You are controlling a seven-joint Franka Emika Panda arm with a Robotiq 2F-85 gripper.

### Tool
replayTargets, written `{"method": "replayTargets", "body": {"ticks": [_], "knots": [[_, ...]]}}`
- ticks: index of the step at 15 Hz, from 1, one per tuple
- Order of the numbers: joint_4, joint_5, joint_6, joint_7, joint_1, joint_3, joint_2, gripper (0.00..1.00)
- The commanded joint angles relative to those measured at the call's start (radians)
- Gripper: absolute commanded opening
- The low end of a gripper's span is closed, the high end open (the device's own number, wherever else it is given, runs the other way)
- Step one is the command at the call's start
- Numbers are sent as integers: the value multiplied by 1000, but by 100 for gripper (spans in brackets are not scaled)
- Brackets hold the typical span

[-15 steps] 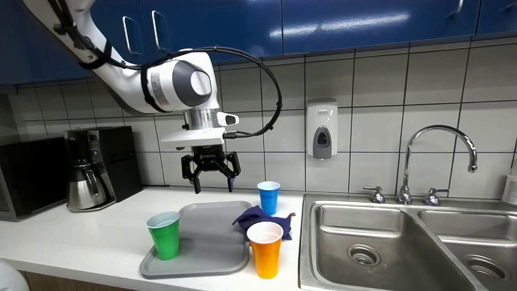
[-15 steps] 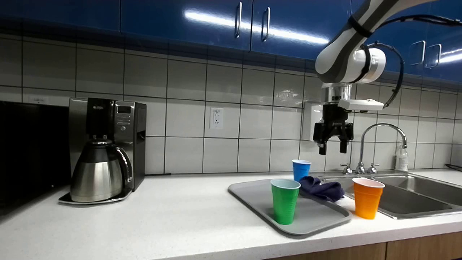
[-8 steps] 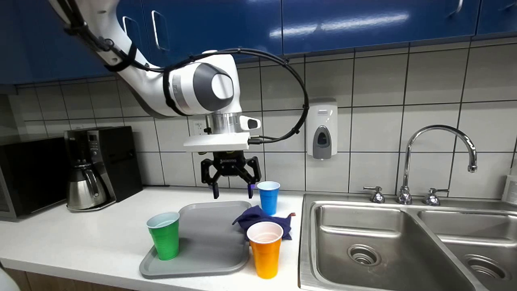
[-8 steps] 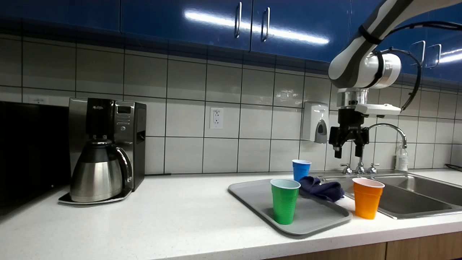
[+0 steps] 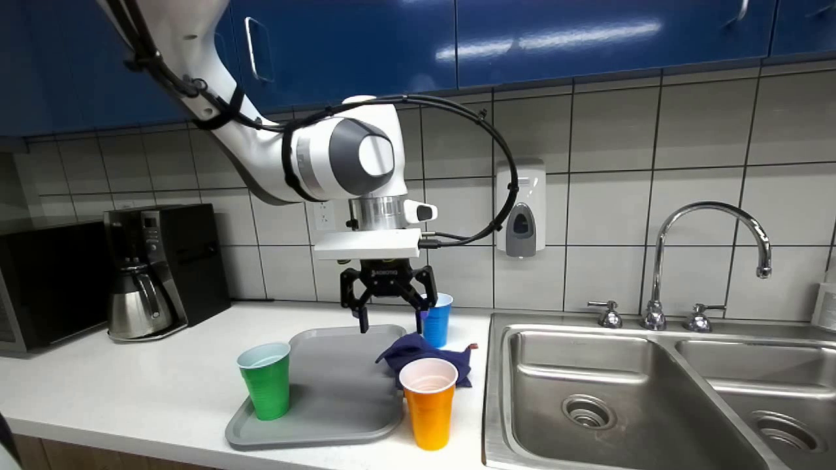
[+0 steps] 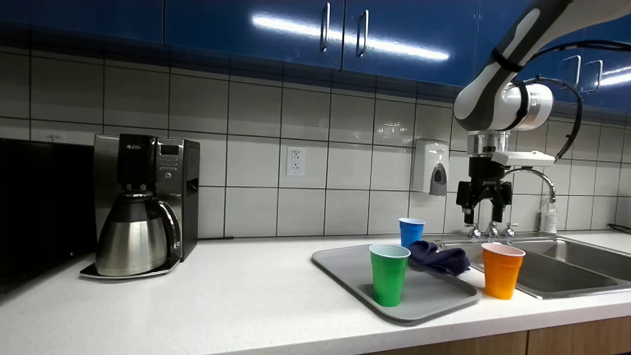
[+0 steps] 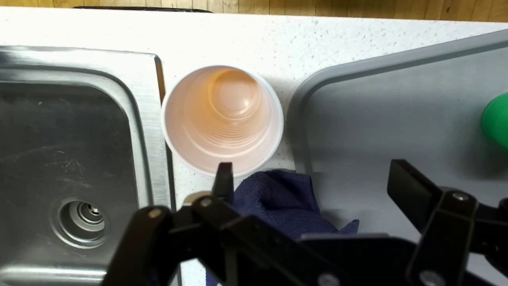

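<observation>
My gripper [image 5: 392, 323] is open and empty, pointing down above the dark blue cloth [image 5: 428, 356] and grey tray [image 5: 339, 391]; it shows in an exterior view [image 6: 483, 217] and the wrist view [image 7: 311, 171]. The crumpled cloth lies over the tray's edge, partly hidden behind my gripper in the wrist view [image 7: 278, 190]. An orange cup [image 5: 429, 418] stands upright between tray and sink, its open mouth showing in the wrist view [image 7: 226, 119]. A blue cup [image 5: 436, 326] stands behind the cloth, partly covered by a finger. A green cup [image 5: 266, 385] stands on the tray.
A steel double sink [image 5: 495, 391] with a curved faucet [image 5: 712, 209] lies beside the cups. A soap dispenser [image 5: 520, 209] hangs on the tiled wall. A coffee maker [image 6: 148, 207] stands on the white counter [image 6: 246, 296]. Blue cabinets [image 5: 588, 39] hang above.
The arm and its open gripper have moved to the right and down in both exterior views, coming nearer the cloth and blue cup. The cups, cloth and tray have not moved.
</observation>
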State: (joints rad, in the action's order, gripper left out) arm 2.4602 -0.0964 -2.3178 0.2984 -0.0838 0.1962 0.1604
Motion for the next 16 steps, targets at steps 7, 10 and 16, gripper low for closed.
{"method": "replayTargets", "body": {"ticks": [7, 10, 16], "knots": [[5, -17, -78, 22, -34, -4, -86, 100], [18, -29, -87, 32, -55, 8, -95, 100], [50, -63, -80, 84, -107, 49, -75, 100]]}}
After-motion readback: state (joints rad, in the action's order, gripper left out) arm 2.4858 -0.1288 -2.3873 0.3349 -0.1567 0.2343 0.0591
